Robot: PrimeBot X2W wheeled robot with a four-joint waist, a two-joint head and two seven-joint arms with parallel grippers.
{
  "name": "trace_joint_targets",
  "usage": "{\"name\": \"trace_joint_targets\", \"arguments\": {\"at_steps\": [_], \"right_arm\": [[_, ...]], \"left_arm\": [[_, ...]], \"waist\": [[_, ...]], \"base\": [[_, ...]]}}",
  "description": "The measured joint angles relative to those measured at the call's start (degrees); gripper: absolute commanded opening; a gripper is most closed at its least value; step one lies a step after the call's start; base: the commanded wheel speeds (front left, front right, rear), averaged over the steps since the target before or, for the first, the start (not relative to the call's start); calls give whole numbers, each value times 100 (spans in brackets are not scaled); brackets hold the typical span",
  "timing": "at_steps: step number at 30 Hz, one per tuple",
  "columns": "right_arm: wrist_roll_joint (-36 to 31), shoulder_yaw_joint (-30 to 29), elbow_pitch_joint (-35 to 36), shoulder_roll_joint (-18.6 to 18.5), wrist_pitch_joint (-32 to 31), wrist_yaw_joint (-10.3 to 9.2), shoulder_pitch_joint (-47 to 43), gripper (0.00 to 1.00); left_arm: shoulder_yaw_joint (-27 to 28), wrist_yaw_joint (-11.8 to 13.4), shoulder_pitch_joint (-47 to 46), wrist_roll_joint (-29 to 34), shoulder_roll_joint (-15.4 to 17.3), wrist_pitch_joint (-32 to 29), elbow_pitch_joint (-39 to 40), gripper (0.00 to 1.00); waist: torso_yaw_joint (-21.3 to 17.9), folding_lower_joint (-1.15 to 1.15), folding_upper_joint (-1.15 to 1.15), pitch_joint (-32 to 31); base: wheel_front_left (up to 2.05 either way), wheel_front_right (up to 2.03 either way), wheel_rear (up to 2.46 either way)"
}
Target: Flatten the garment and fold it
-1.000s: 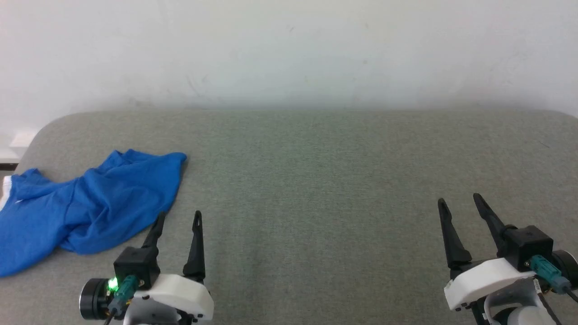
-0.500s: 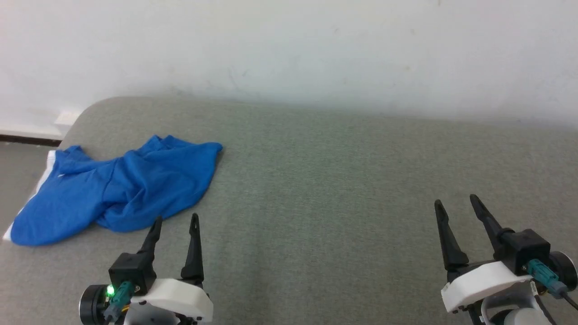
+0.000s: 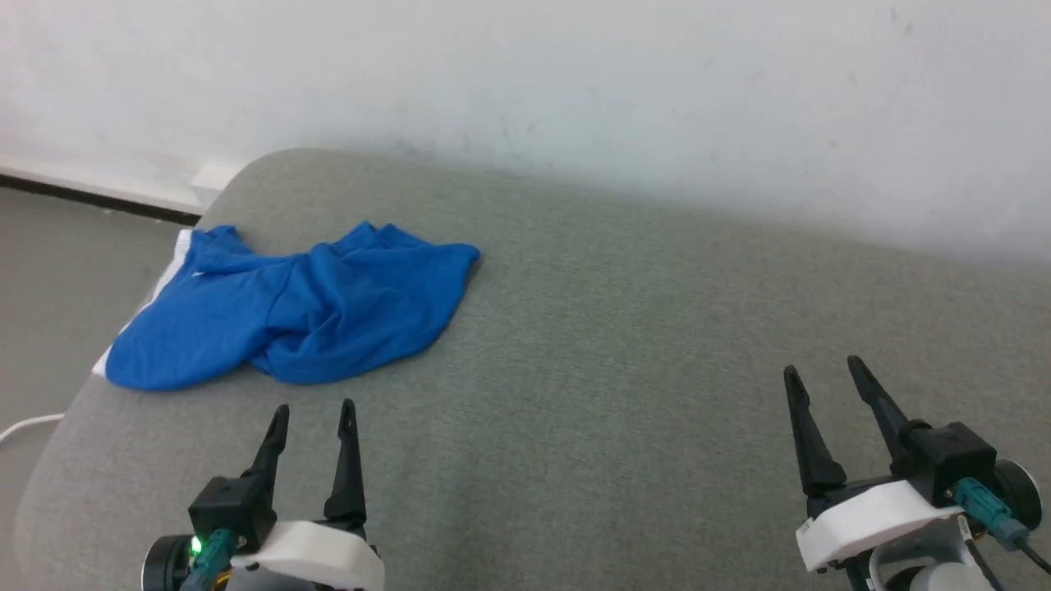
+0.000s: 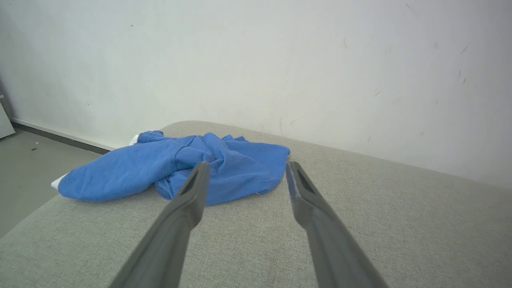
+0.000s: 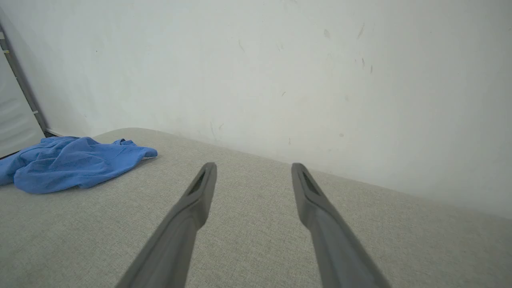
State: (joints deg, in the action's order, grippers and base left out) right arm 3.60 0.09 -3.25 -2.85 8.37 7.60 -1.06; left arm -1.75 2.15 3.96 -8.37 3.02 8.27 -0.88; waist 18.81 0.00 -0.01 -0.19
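The bright blue garment [image 3: 287,308] lies crumpled at the left end of the grey padded surface, a white trim band showing along its left edge. My left gripper [image 3: 314,409] stands open just in front of it, apart from the cloth, nothing between its fingers. In the left wrist view the garment [image 4: 176,170] sits a short way beyond the open left gripper [image 4: 246,165]. My right gripper [image 3: 823,368] is open at the lower right, far from the cloth. From the right wrist, the garment [image 5: 68,164] lies far left of the open right gripper [image 5: 254,165].
The grey fabric surface [image 3: 624,345] has a rounded left end, and the garment reaches that edge. Grey floor [image 3: 66,271] and a white cable [image 3: 25,427] lie beyond it. A white wall [image 3: 525,90] runs along the far side.
The head camera has turned left, so the garment shows further right and higher in the picture. Both grippers stay open; the garment lies as before.
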Motion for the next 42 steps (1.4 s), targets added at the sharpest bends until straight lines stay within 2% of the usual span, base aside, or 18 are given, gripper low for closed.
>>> {"name": "trace_joint_targets", "arguments": {"at_steps": [17,42], "right_arm": [[71,157,-126,1,199,0,0,100],[205,296,-298,1,492,0,1,100]], "left_arm": [[4,18,93,-229,0,196,-58,100],[-79,93,212,-572,-1,497,-196,100]], "waist": [[708,0,0,-56],[1366,0,1,-64]], "base": [[0,0,0],[0,0,0]]}}
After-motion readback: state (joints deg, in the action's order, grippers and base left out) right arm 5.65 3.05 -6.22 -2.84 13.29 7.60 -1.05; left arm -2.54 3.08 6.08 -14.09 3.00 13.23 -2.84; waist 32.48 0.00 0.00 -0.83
